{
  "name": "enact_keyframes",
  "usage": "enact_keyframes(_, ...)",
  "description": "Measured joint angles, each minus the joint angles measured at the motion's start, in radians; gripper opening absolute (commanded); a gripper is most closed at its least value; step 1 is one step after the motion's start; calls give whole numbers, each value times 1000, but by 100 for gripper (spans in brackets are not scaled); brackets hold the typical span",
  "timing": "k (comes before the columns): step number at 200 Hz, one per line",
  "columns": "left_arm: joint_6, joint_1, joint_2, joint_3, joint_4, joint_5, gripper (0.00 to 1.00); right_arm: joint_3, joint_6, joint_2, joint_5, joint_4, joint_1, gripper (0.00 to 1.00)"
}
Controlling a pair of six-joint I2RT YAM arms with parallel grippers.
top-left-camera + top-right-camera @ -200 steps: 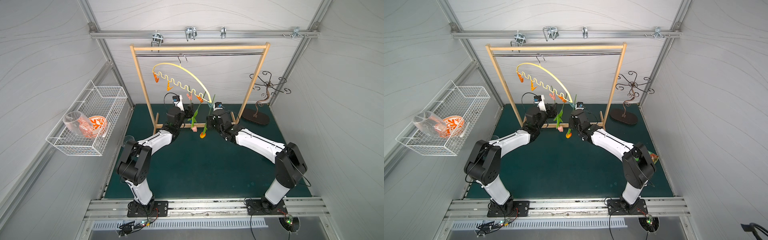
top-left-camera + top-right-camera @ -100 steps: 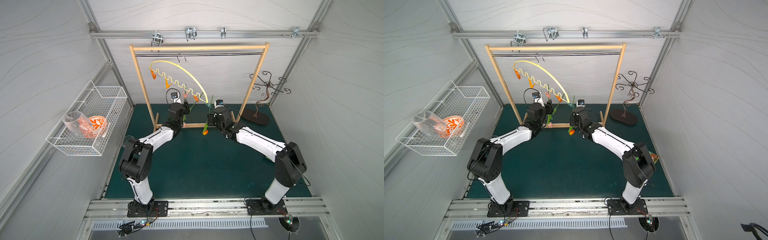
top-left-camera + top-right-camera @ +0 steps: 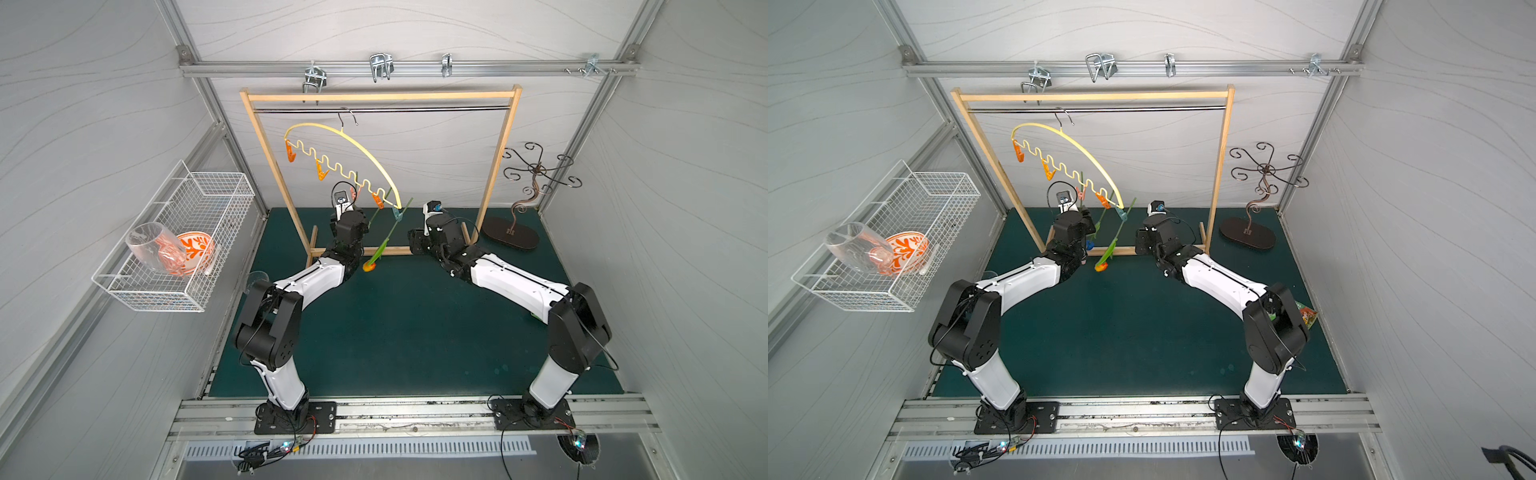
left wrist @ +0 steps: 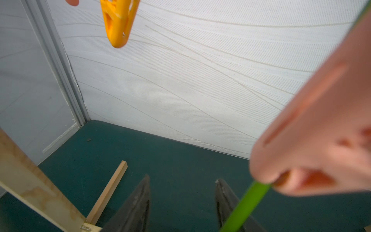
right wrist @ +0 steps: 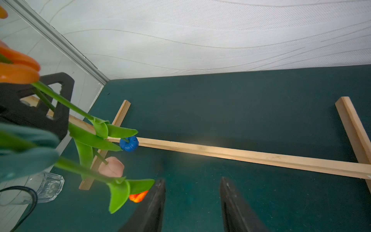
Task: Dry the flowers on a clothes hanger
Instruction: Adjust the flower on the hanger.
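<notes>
— Green mat (image 3: 407, 324) below them. What were the fingers doing?
— The left gripper (image 4: 181, 180) and the right gripper (image 5: 191, 180) both stood parted, holding nothing.
— And the flowers (image 5: 129, 143)?
— Pinned at the low end of the clothes hanger (image 3: 377, 165), presumably to dry. Stems slanted, heads down.

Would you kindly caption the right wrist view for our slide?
Three tulips hang head-down beside the open, empty right gripper.
</notes>
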Motion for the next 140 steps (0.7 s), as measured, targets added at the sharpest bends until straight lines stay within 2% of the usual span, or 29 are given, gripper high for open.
enact_keyframes(42,61,0,-4,21,-36,-76,50,0,0,0,1,-1,4,49)
enact_keyframes(80,69,7,0,29,-46,-140,53,-2,-1,0,7,-2,4,49)
enact_keyframes(140,-12,29,8,20,-84,-67,75,-22,-18,-6,12,-2,4,49)
